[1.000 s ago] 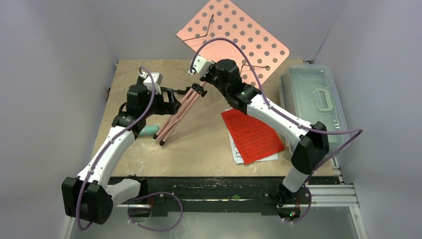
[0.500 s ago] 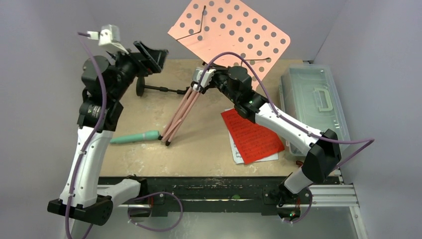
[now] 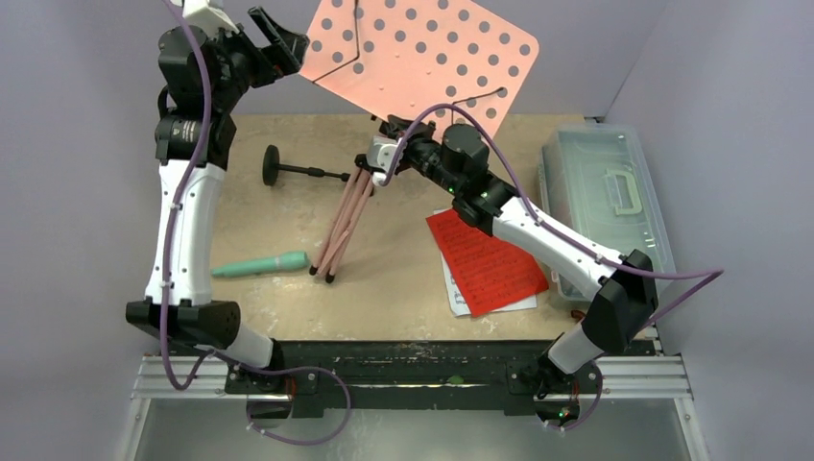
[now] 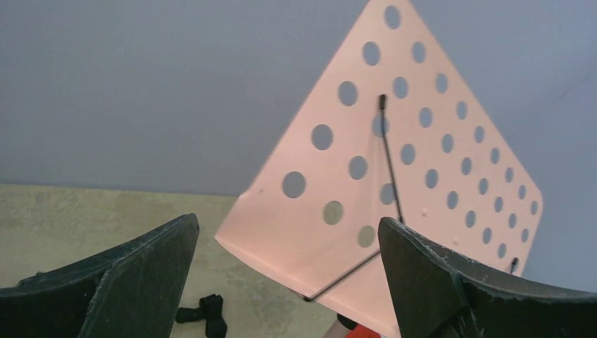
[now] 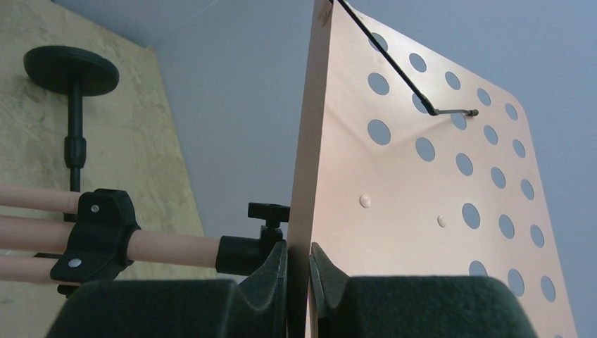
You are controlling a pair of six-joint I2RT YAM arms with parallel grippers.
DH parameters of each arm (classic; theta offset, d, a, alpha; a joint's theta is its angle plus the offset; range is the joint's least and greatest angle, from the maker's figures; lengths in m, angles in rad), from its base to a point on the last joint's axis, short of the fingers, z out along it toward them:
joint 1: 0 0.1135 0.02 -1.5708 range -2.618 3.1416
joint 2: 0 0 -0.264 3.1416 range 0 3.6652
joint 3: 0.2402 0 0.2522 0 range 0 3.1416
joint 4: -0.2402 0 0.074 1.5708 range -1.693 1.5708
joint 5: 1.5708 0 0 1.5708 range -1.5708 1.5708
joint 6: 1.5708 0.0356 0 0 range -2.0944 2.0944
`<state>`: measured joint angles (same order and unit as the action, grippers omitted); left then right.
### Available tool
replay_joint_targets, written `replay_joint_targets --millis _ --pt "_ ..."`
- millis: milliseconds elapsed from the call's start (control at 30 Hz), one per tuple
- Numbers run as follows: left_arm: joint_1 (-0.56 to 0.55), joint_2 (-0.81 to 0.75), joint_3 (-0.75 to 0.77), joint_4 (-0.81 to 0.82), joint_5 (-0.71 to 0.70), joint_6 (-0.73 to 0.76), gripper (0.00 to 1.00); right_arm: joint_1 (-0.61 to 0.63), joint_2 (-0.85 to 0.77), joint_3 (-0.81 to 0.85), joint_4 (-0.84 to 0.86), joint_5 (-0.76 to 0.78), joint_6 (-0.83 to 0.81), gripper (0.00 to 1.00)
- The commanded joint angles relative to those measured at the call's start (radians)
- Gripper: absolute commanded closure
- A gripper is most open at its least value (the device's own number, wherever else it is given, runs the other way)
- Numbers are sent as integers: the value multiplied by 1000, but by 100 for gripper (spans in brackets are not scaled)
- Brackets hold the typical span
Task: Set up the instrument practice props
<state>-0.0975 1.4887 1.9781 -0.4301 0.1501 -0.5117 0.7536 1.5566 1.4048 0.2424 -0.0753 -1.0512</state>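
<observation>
Top external: one pink stand (image 3: 422,48), one black stand (image 3: 288,170), one teal tube (image 3: 259,264); left claw (image 3: 281,36) apart, right claw (image 5: 298,264) clamping pink stand.

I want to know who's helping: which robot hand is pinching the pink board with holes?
The right gripper: its jaws are shut on the board edge of the pink music stand. The left gripper hangs open beside it, holding nothing.

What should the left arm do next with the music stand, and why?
Probably ease the open left gripper forward and close it on the near corner of the pink plate. The right gripper pinches only one plate edge and the legs are folded, so a second hold seems needed.
</observation>
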Motion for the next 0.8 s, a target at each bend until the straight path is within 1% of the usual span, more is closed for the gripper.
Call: replay_joint_targets --millis 0,67,167,200,300,367,433,533,667,700,767 --pt "95 34 56 56 191 -114 0 2 -133 183 328 -95 -138 100" --pt "130 47 47 110 250 -148 0 2 -132 204 316 -114 -139 100" --pt "180 77 14 245 410 -245 1 3 -134 215 300 -126 -138 100" --pt "191 87 -11 339 479 -308 1 1 -136 208 299 -127 -138 100" --pt "207 119 -72 543 631 -423 6 1 -149 181 304 -129 -136 100" --pt "209 131 -139 685 711 -504 10 2 -156 161 312 -134 -132 100" --pt "209 142 -187 809 762 -573 13 2 -162 147 319 -138 -127 100" --pt "209 154 -213 829 780 -574 16 3 -169 130 326 -139 -127 100" --pt "210 148 -213 742 737 -473 16 3 -173 119 331 -142 -128 100" --pt "210 143 -206 708 718 -436 15 2 -173 120 331 -142 -129 100" --pt "210 134 -157 586 671 -332 15 2 -173 118 331 -143 -134 100"
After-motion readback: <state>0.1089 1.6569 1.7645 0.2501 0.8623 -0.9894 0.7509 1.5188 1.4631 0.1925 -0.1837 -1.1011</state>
